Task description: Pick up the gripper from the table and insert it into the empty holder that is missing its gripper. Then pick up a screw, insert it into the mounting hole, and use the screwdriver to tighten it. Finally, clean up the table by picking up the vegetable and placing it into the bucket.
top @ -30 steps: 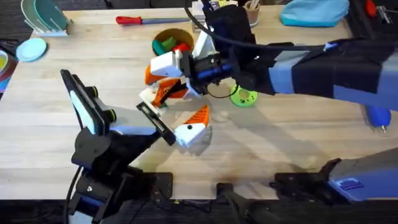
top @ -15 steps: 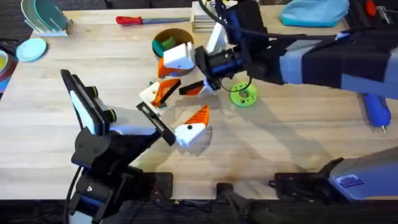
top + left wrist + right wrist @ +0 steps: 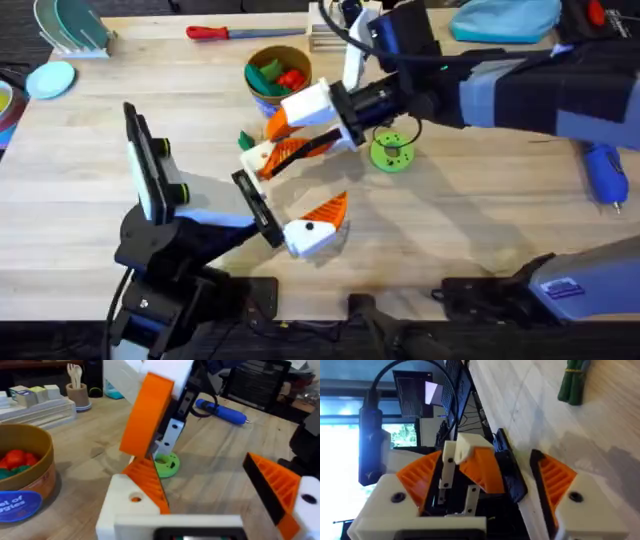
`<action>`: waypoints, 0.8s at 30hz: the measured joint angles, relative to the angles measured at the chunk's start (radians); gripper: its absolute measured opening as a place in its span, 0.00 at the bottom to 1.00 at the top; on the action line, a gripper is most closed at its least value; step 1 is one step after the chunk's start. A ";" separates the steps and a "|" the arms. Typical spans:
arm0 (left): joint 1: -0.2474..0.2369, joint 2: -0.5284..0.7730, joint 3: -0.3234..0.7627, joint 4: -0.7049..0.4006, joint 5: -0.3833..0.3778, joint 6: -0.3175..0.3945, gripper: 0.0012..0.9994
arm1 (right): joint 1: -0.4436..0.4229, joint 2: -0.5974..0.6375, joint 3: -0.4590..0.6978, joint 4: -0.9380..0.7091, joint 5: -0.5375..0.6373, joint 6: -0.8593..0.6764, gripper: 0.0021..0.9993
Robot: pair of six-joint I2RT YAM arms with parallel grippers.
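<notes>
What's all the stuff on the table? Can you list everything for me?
screwdriver: one, red handle, far edge
bucket: one, tan, far middle, red and green toys inside
vegetable: one, dark green, below the bucket
disc: one, lime green with holes, middle
blue tool: one, right edge
bag: one, light blue, far right
cup: one, beige, wooden sticks inside
left gripper: white and orange, open, middle
right gripper: white and orange, open, near the bucket
</notes>
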 joint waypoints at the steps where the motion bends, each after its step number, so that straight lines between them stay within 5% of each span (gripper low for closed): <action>1: 0.000 0.000 0.000 0.000 0.005 0.000 0.99 | -0.010 0.000 0.000 -0.012 -0.010 -0.013 0.99; 10: 0.000 0.000 0.000 0.000 0.015 0.000 0.99 | -0.057 0.000 0.000 -0.093 -0.066 -0.077 0.88; 18: 0.000 0.000 0.000 0.000 0.017 0.000 0.99 | -0.047 0.000 0.000 -0.093 -0.089 -0.090 0.68; 24: 0.000 0.000 0.000 -0.001 0.017 0.000 0.99 | -0.037 0.000 0.000 -0.093 -0.090 -0.095 0.44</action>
